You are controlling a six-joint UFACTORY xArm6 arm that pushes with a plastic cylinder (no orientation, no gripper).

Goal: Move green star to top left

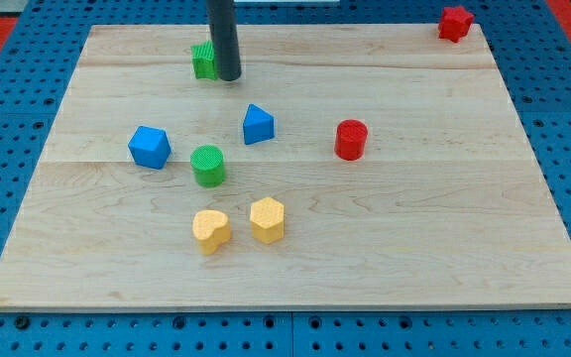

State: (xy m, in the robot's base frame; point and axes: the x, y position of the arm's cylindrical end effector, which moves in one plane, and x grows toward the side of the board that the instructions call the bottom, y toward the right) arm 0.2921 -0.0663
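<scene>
The green star (203,61) sits near the view's top, left of centre, on the wooden board (414,228); the rod hides its right part. My tip (228,76) rests on the board right against the star's right side. The rod rises out of the view's top.
A green cylinder (207,166), a blue cube and a blue pointed block (258,124) lie mid-board. A red cylinder (351,140) is at centre right, a red star (454,23) at the top right corner. A yellow heart (211,230) and a yellow hexagon (267,219) lie lower down.
</scene>
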